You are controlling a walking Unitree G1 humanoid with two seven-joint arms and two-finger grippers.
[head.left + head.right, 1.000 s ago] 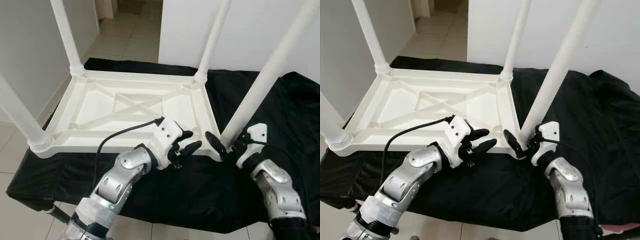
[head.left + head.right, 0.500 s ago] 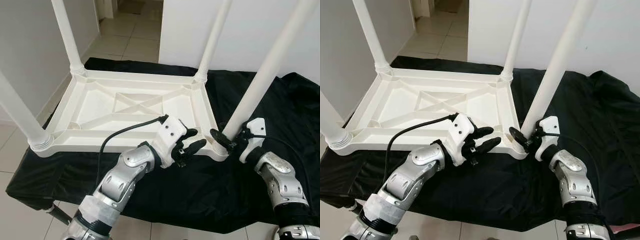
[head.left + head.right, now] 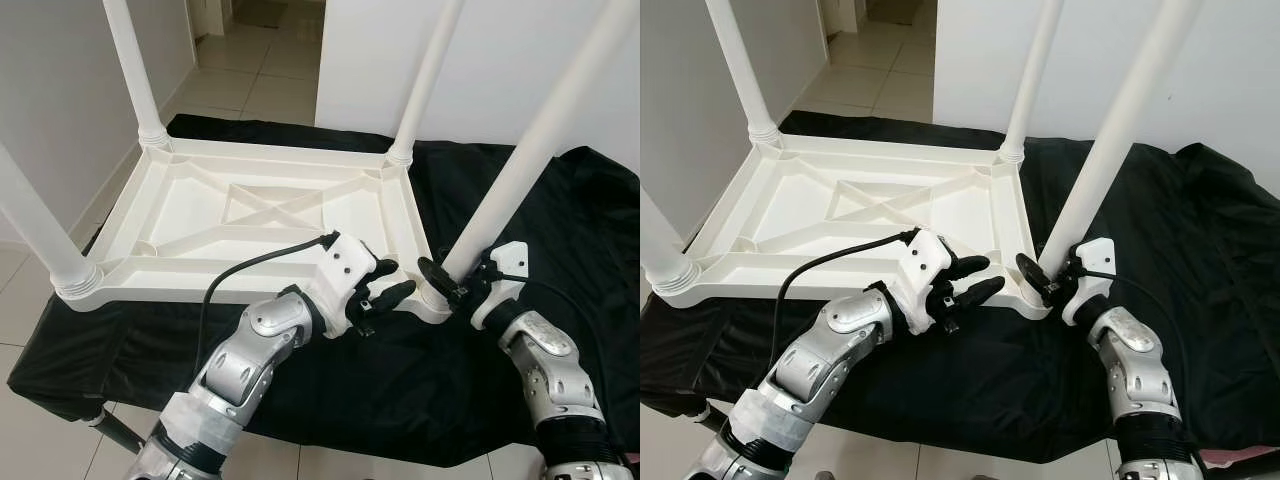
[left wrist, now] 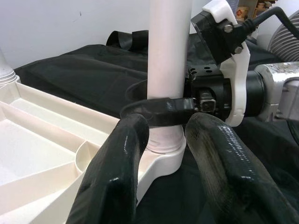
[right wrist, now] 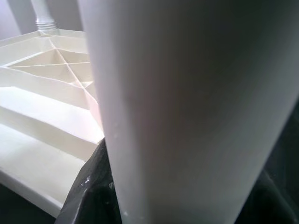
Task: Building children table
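Left eye view: smooth white cylindrical leg (image 3: 520, 165) is being clasped at its socket by right gripper (image 3: 447, 285); ribbed upturned plastic tabletop (image 3: 255, 222) is lying on black cloth (image 3: 560, 230); left gripper (image 3: 385, 282) is being held unclenched alongside.

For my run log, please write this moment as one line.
right gripper: shut on near-right leg at its base | left gripper: open, beside that corner | table top: upside down on black cloth

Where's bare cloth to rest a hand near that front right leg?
Bare black cloth lies along the near edge, between the two arms, and right of the leg. It's crowded at the leg's socket: right gripper wraps the base, left gripper hovers beside it over the tabletop rim.
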